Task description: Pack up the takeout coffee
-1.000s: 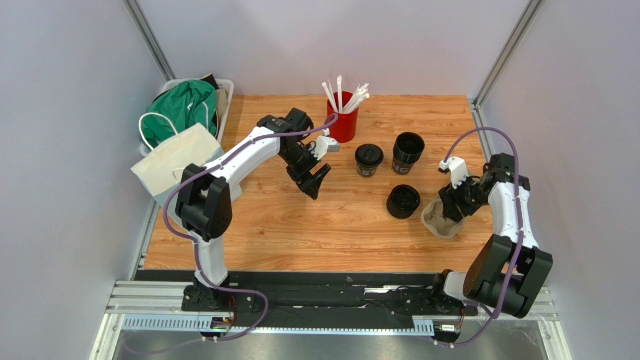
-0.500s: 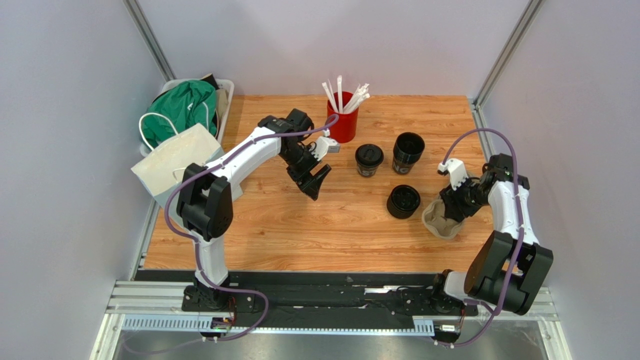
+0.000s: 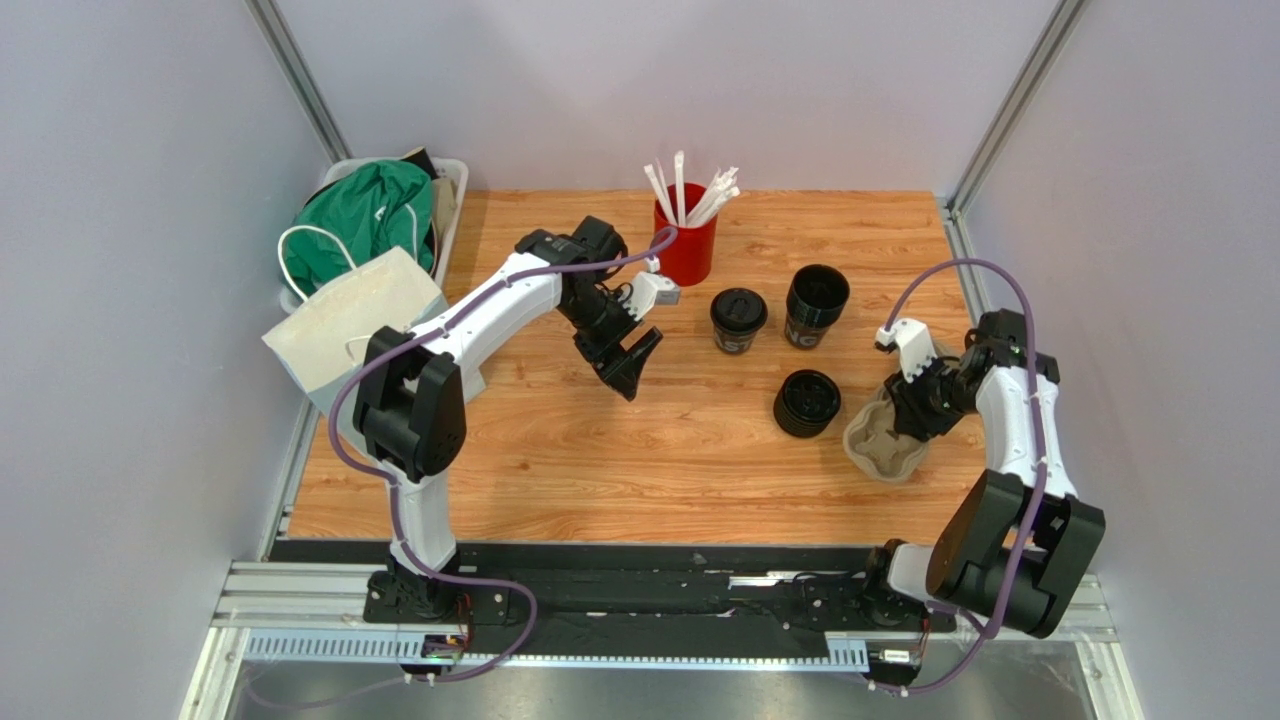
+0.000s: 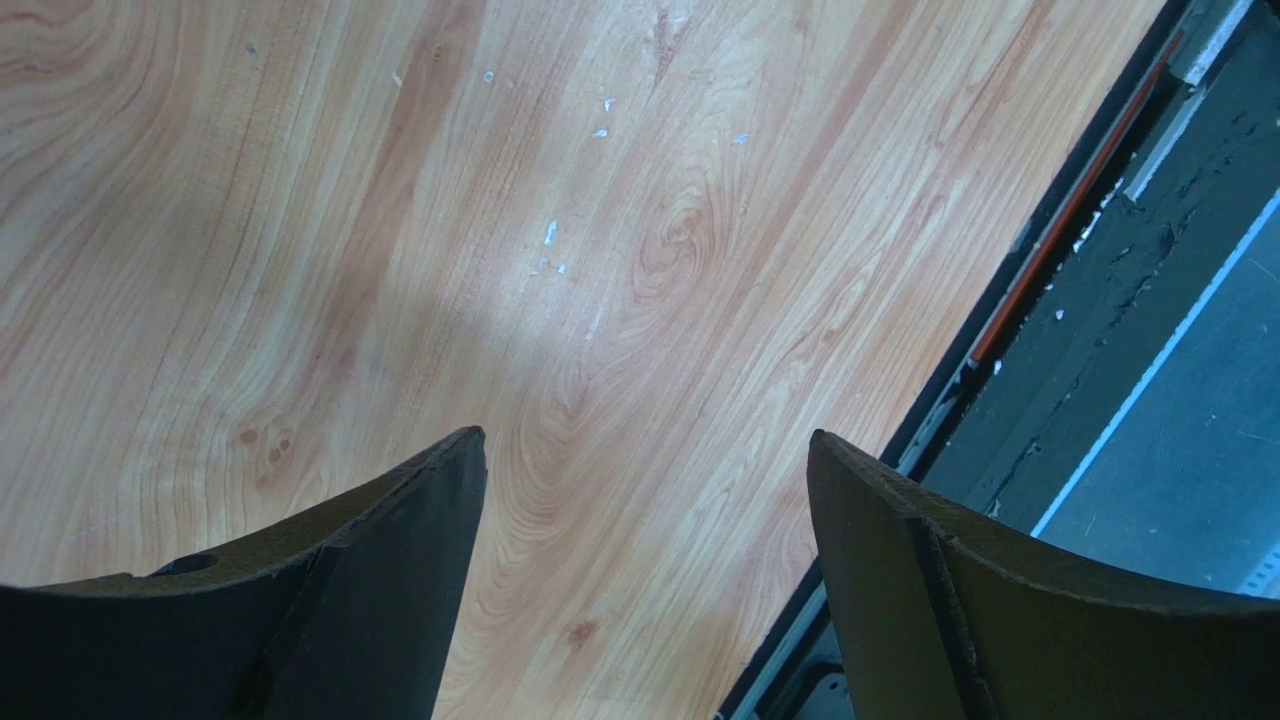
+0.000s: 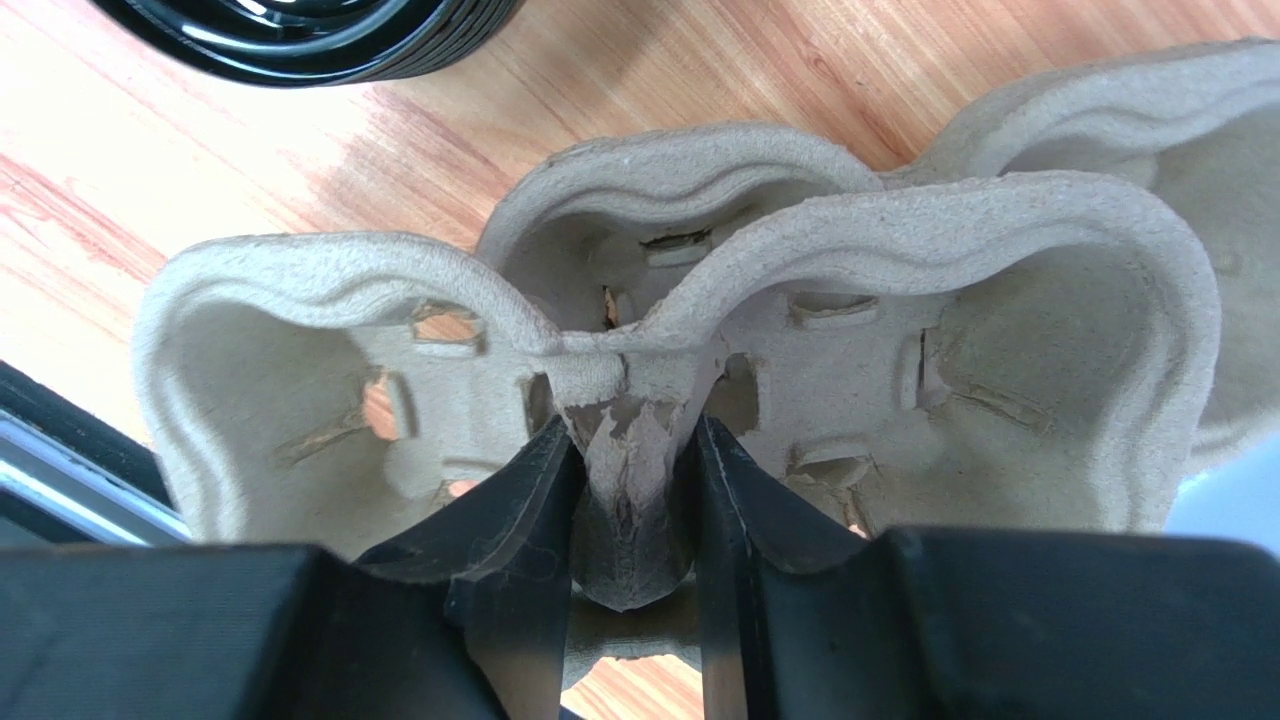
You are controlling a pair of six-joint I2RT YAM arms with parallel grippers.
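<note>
Two black takeout coffee cups stand on the wooden table: one (image 3: 738,318) near the middle and one (image 3: 816,305) to its right, with a stack of black lids nearer the front, whose rim (image 5: 316,30) shows at the top of the right wrist view. The brown pulp cup carrier (image 3: 879,446) lies right of that stack of lids. My right gripper (image 5: 631,443) is shut on the carrier's (image 5: 962,300) central ridge, one finger on each side. My left gripper (image 3: 628,366) hangs open over bare wood left of the cups, with nothing between its fingers (image 4: 406,510).
A red cup of white straws (image 3: 685,248) stands behind the cups. A white paper bag (image 3: 353,323) and a bin of green cloth (image 3: 376,218) sit at the table's left edge. The black front rail (image 4: 1052,255) runs well in front of the left gripper.
The right gripper's fingers have closed onto the carrier's central ridge, and the carrier has settled slightly flatter and nearer. The left arm has not moved.
</note>
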